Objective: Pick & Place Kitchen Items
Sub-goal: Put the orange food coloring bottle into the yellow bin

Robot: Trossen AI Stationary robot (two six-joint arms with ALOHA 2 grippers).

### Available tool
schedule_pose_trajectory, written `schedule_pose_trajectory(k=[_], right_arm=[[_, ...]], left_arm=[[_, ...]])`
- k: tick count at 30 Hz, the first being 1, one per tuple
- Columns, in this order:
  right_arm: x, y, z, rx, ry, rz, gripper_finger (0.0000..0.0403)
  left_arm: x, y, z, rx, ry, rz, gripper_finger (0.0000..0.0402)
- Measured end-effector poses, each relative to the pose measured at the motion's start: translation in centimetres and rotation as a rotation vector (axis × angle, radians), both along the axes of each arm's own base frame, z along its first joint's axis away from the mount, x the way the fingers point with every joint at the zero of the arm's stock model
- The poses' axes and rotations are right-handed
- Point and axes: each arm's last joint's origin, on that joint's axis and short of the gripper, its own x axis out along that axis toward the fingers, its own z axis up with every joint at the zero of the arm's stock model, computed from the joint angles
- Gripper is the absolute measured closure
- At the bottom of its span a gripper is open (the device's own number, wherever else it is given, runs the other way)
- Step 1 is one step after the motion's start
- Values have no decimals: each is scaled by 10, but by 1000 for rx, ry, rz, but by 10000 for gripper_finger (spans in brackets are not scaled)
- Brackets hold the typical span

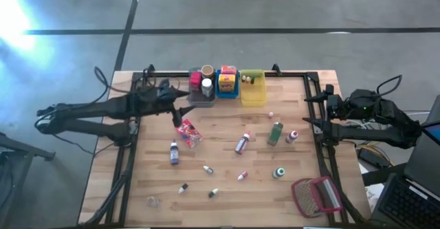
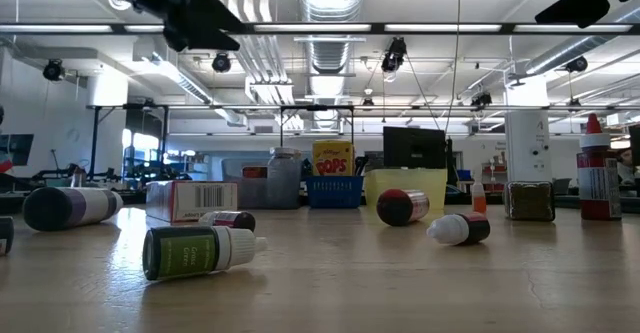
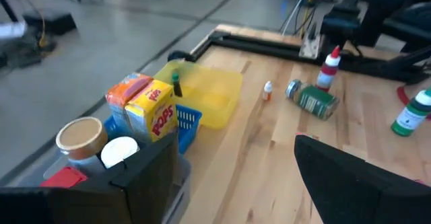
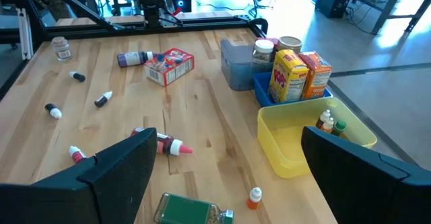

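Kitchen items lie scattered on the wooden table: a red packet (image 1: 189,133), a purple bottle (image 1: 174,153), a green bottle (image 1: 276,133) on its side, a red-capped bottle (image 1: 242,144) and several tiny capped bottles. Jars stand in the grey bin (image 1: 192,97), orange and yellow boxes in the blue bin (image 1: 227,91), and small bottles in the yellow bin (image 1: 253,97). My left gripper (image 1: 184,112) hovers open just in front of the grey bin, with nothing between its fingers (image 3: 148,177). My right gripper (image 1: 311,111) waits open and empty at the table's right edge.
A red-framed grey mesh object (image 1: 316,196) lies at the near right corner. A small clear jar (image 1: 152,201) stands near the front left. The black frame rails (image 1: 227,73) border the table. The three bins line the far edge.
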Motion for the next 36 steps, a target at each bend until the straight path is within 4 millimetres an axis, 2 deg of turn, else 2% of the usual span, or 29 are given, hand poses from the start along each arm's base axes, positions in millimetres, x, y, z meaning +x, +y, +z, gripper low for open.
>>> schedule_pose_trajectory(k=[9, 18, 24, 36], right_arm=[[0, 0, 0, 0, 0, 0, 39], [0, 0, 0, 0, 0, 0, 39], [0, 0, 0, 0, 0, 0, 39], [0, 0, 0, 0, 0, 0, 39]], left_arm=[[-18, -4, -46, 105, -174, -22, 101], [-29, -6, -91, 155, -208, -32, 101], [-33, -7, -109, 151, -186, -33, 99], [-38, -8, -127, 137, -125, -36, 101]])
